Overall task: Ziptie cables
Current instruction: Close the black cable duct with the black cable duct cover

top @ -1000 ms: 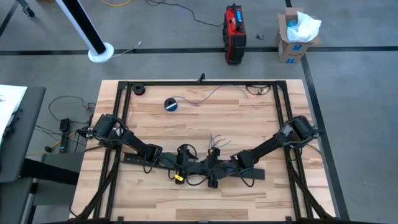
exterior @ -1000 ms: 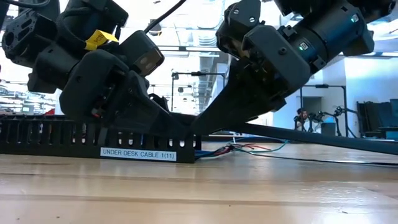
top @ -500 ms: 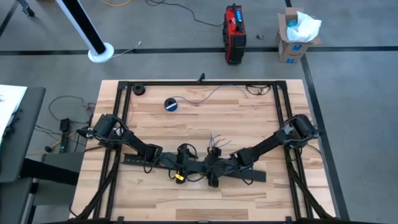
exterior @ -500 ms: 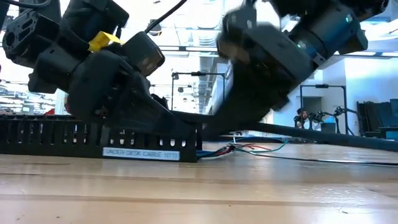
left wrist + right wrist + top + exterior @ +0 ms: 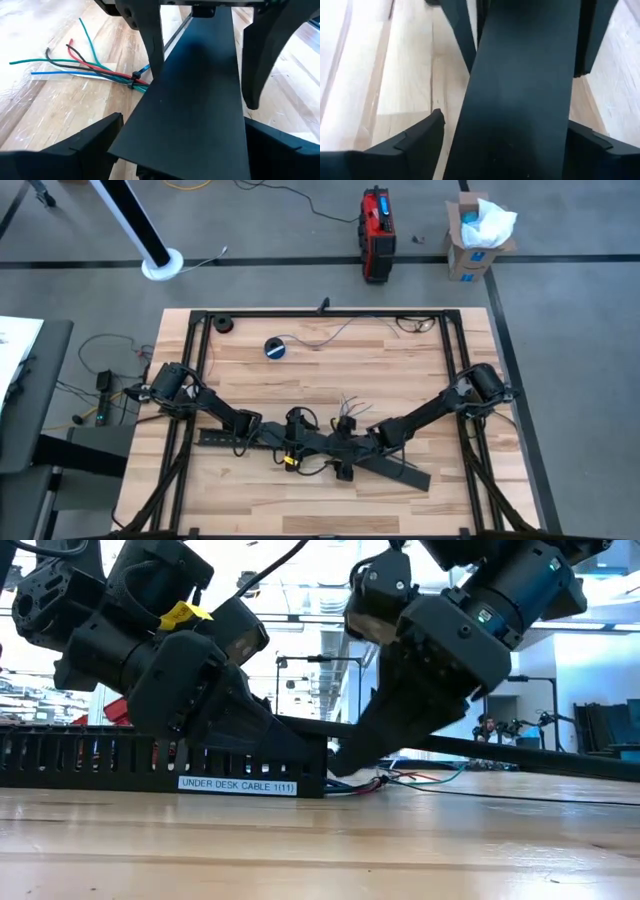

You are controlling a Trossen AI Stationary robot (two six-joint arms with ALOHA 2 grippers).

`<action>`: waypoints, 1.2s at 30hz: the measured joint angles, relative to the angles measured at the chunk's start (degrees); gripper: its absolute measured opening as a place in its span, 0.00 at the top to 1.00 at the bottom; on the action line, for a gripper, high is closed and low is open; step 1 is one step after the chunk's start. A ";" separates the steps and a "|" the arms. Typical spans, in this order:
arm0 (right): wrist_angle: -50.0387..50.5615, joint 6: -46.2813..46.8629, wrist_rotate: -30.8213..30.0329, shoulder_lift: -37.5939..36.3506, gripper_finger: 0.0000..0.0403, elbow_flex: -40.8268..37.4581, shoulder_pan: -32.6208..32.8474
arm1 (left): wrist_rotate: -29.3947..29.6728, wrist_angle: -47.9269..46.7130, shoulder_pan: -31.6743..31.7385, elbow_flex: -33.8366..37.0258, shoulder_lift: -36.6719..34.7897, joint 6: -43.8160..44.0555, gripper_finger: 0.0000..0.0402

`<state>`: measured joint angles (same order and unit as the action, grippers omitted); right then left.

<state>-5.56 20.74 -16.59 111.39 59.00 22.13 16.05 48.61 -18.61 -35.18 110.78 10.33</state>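
Observation:
A smooth flat black strip point(image 5: 395, 465) runs slantwise across the table's middle, and both grippers are shut on it. My left gripper point(image 5: 293, 448) stands at its left part, my right gripper point(image 5: 343, 460) just right of that. In each wrist view the strip point(image 5: 190, 100) point(image 5: 520, 90) fills the gap between that arm's fingers. A slotted black strip point(image 5: 100, 755) with a white label lies under my left gripper. The cables point(image 5: 90, 67), thin green, red, blue and dark wires bound by a small black tie point(image 5: 135, 77), lie on the wood point(image 5: 345, 405) just beyond the grippers. My left gripper pinches the flat strip by its two long edges point(image 5: 125, 145), one finger on each side. The fingers slant down from the table's left and lie across the strip. My right gripper pinches the same strip by its two long edges point(image 5: 457, 145), close to the left gripper. Its fingers slant down from the table's right and lie across the strip. The strip's free right end point(image 5: 425, 478) reaches toward the near right of the table.
A blue-and-black tape roll point(image 5: 276, 347) lies at the far left of the table, with a small dark object point(image 5: 222, 325) near the far left corner. A black frame point(image 5: 320, 313) borders the tabletop. More thin wires point(image 5: 330, 335) trail along the far edge.
The flat strip has swung about: its free right end has moved toward the table's near edge while its left part stayed between the grippers. My right gripper has tipped with it. The labelled slotted strip has slid a little along the table.

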 joint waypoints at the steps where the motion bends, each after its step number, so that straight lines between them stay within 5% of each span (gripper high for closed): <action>1: 0.14 -0.73 0.37 0.00 0.24 0.00 -0.02 | -0.30 -0.04 0.00 0.00 0.00 0.02 0.18; 26: 3.09 -10.78 2.22 -0.09 0.33 0.15 -1.72 | -3.56 0.94 -0.02 0.02 0.04 0.46 0.24; 36: 10.70 -13.71 5.30 -0.13 0.33 6.71 -3.23 | -3.34 1.15 0.00 0.02 0.04 0.47 0.26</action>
<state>5.14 7.03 -11.29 111.26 65.71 18.90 12.71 49.77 -18.61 -35.16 110.83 10.79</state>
